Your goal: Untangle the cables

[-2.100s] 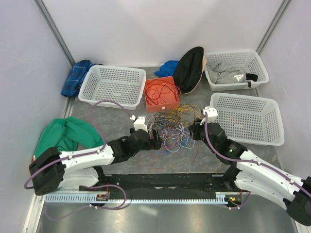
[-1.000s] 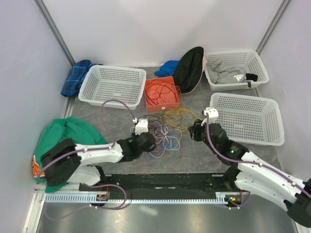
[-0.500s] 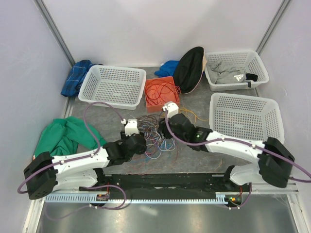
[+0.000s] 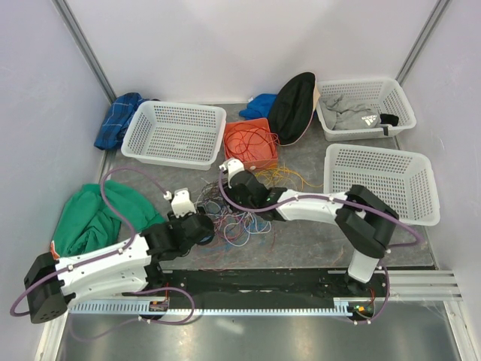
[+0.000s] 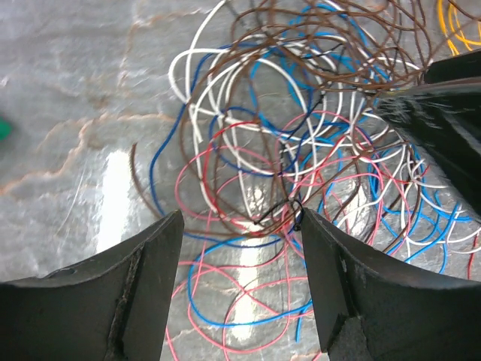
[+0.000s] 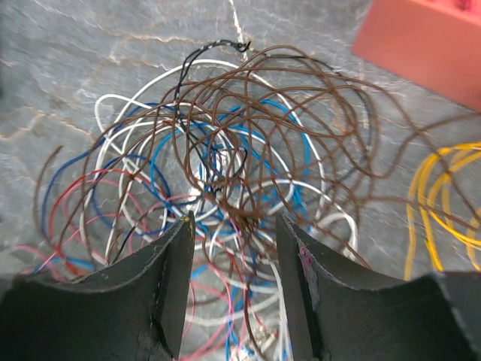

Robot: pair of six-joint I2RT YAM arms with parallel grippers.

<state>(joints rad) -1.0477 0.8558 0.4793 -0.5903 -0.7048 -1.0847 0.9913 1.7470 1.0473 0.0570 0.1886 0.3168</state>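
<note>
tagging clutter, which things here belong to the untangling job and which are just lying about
Job: tangled cables; yellow cables; orange box of cables.
Lying about: white baskets; green cloth; blue cloth; black cap.

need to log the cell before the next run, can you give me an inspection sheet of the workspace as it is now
surface: grey marbled table, bare around the pile
job's things: cables in one mixed tangle mid-table; yellow loops beside it; orange loops inside red box
clutter: empty left basket, empty right basket, third basket holding grey garment; green cloth, blue cloth, black fabric item
jaws: left jaws apart over tangle; right jaws apart over brown loops; no grip seen
cables: mauve hoses along both arms
surroundings: pale walls, metal corner post
</note>
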